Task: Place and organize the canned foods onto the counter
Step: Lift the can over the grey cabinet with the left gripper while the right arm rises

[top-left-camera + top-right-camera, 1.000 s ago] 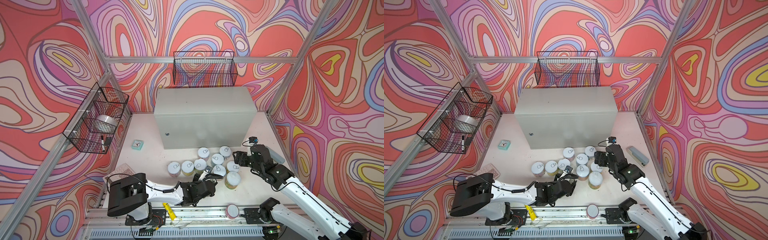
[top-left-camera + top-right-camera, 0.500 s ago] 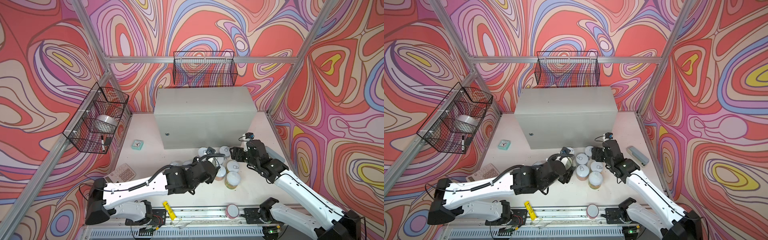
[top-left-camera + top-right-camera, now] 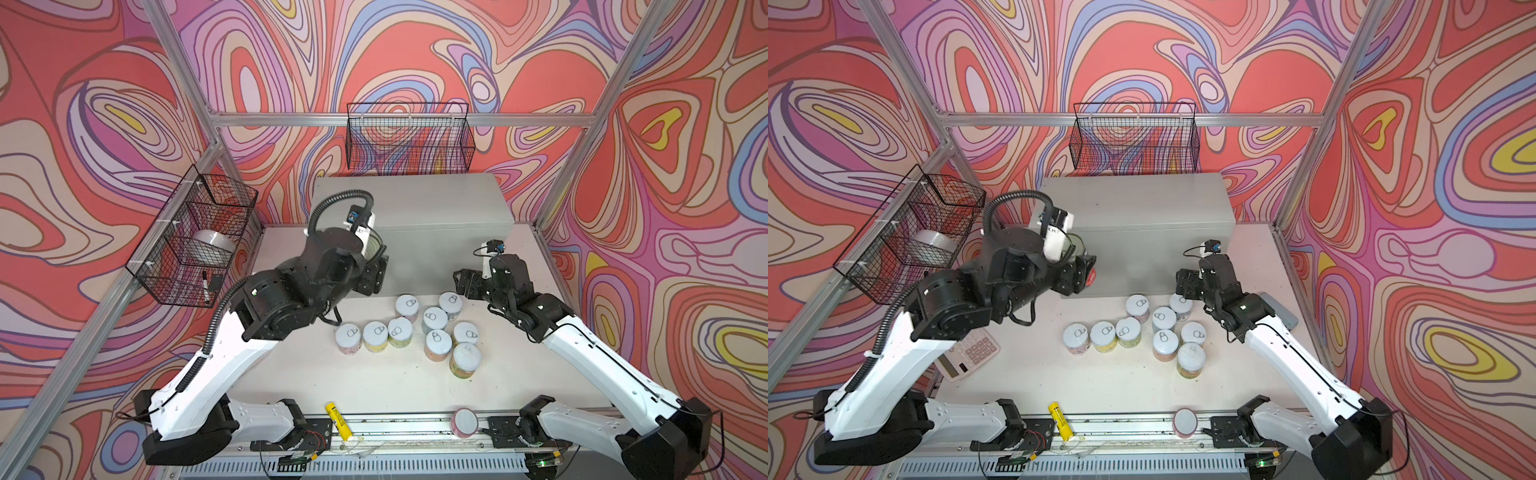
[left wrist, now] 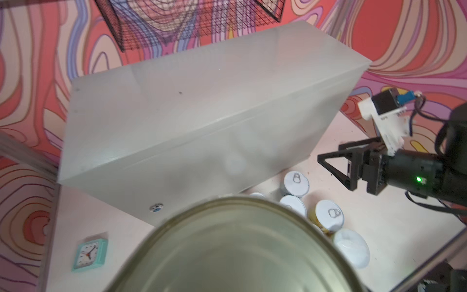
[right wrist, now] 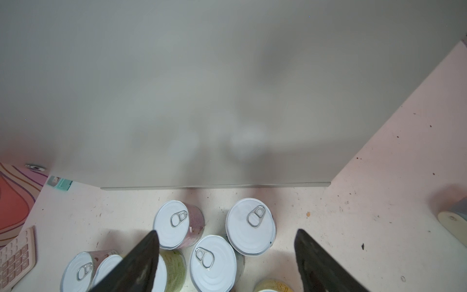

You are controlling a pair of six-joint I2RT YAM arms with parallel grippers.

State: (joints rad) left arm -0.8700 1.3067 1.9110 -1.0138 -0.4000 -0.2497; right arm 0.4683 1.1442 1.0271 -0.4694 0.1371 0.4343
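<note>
Lifted off the table since a second ago, the left gripper now clamps one can at the front left corner of the counter. Nine cans wait in front of the counter, with the right gripper above them. Left wrist: the can fills my view, and the counter top beyond it is bare. Right wrist: the fingers are spread wide and hold nothing. I judge the first placement is close.

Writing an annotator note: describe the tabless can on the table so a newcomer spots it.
Find the big grey counter; on the table before it stands a cluster of cans. Take the corner can, the one farthest from the counter, on the right arm's side. Its white lid is plain, while every neighbour's has a ring pull.
</note>
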